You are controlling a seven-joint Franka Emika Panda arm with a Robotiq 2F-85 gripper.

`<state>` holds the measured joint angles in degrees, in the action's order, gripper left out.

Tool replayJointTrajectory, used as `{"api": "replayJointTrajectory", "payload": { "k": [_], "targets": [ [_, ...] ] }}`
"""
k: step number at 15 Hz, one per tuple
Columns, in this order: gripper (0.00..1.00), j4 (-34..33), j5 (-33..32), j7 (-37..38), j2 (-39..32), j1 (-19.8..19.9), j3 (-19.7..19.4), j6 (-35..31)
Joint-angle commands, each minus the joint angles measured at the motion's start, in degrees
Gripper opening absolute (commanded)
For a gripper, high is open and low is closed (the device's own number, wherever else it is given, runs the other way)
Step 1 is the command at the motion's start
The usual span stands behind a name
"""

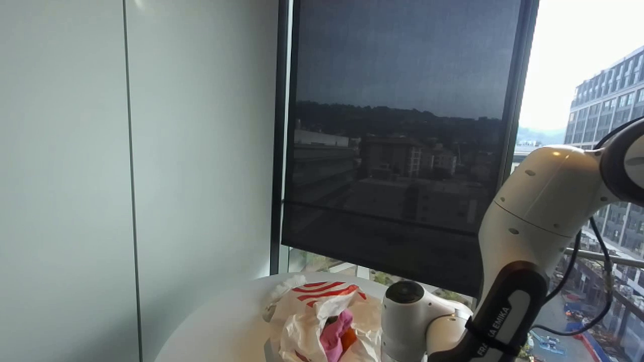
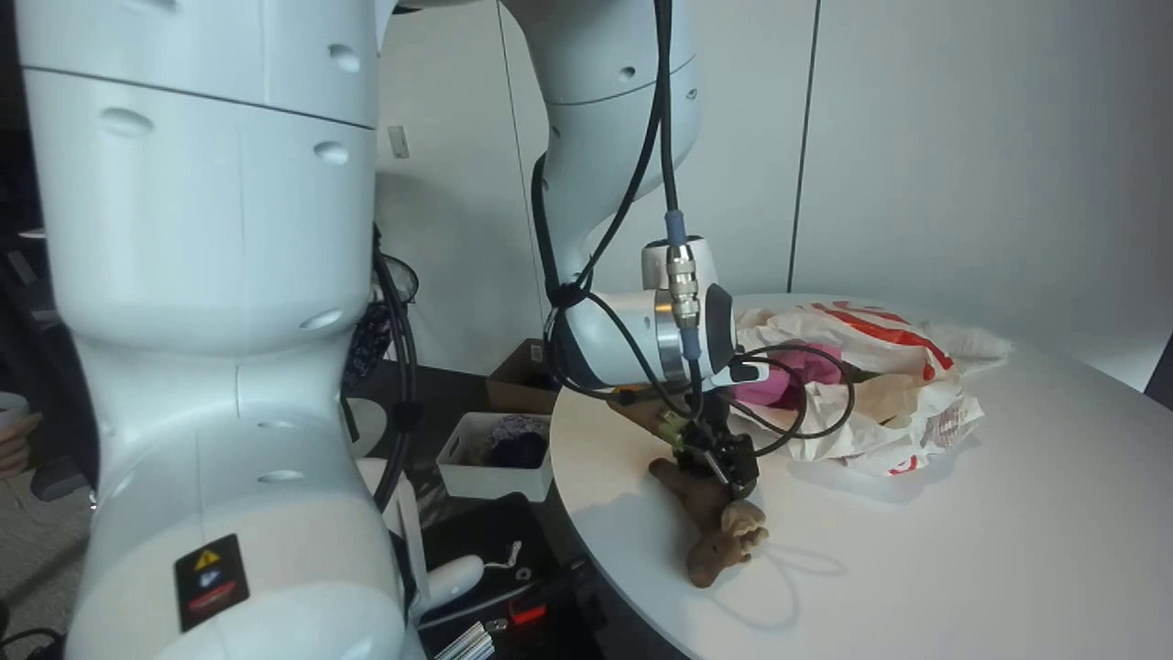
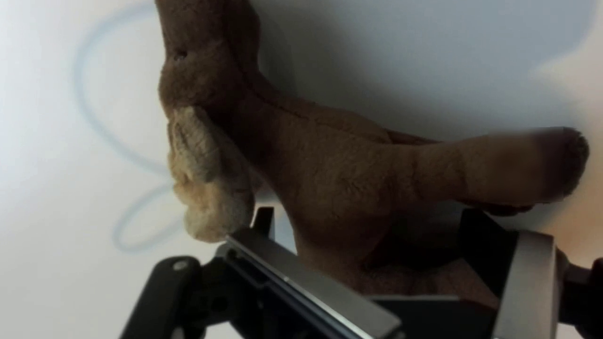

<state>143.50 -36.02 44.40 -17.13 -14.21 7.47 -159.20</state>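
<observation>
A brown plush animal [image 3: 330, 174] with pale tan antlers or ears [image 3: 200, 174] lies on its side on the white round table. My gripper [image 3: 370, 223] stands wide open over its body in the wrist view, one finger by the antlers and the other by a leg. Part of the body lies between the fingers, with a pale gap visible on the antler side. In an exterior view the gripper [image 2: 722, 472] points down right at the plush animal [image 2: 710, 522], whose head faces the camera. The fingertips drop out of frame in an exterior view where only the arm [image 1: 523, 226] shows.
A crumpled white and red plastic bag [image 2: 880, 348] with a pink item [image 2: 793, 376] sits behind the gripper. An orange item [image 1: 348, 339] shows inside the bag. Loose cables [image 2: 806, 431] loop beside the wrist. Beyond the table edge [image 2: 586, 541] stands a white bin [image 2: 495, 477].
</observation>
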Motion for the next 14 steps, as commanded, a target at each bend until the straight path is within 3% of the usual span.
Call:
{"api": "replayJointTrajectory", "payload": {
  "k": [1, 3, 4, 5, 12, 14],
  "targets": [
    [1.0, -2.1, -3.2, 5.0, -2.7, -1.4, -2.4, -2.0],
    [1.0, -2.4, -3.9, 6.2, -3.8, -1.5, -2.9, -2.1],
    [0.75, -2.5, -3.8, 6.4, -4.2, -1.4, -2.9, -2.4],
    [0.74, -2.5, -3.2, 6.0, -4.6, -1.1, -2.6, -2.5],
    [0.19, -1.0, -3.1, 6.4, -1.0, -2.0, -1.7, -0.1],
    [0.16, -0.5, -4.7, 6.7, 2.4, -3.5, -1.9, 2.4]
  ]
}}
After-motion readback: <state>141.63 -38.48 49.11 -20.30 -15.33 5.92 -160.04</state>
